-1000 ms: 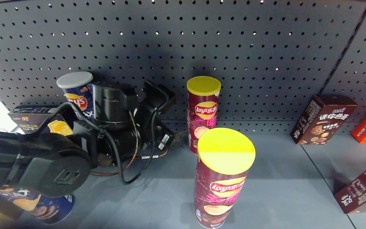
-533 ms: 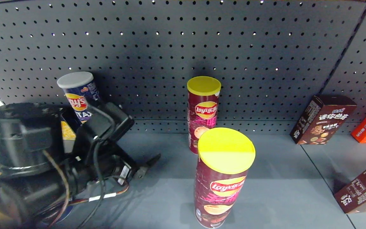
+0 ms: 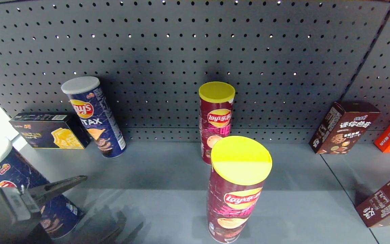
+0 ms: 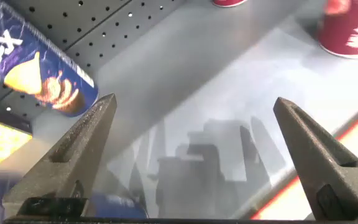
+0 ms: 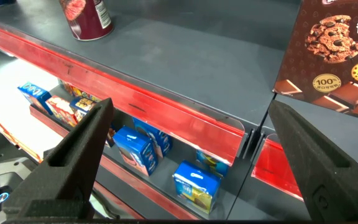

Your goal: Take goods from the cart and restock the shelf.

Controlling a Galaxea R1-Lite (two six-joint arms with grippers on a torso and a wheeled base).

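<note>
- Ahead of my left gripper [image 4: 194, 102], its fingers spread wide, bare shelf floor [image 4: 216, 74] ran open to the pegboard wall [image 3: 181, 51].
- A blue can [image 3: 29, 173] stood just beside one finger, crowding that flank.
- Farther ahead on that flank, a second blue can [image 4: 36, 68] and a dark box [image 3: 49, 130] blocked the wall.
- Well off the other flank stood a near red can [image 3: 235, 189] and a far red can [image 3: 216, 118].
- Ahead of my right gripper [image 5: 191, 104], also spread wide, the shelf's red front edge [image 5: 166, 106] crossed the path.
- Beyond it I had open floor between the near red can and a brown cookie box [image 5: 334, 56].
</note>
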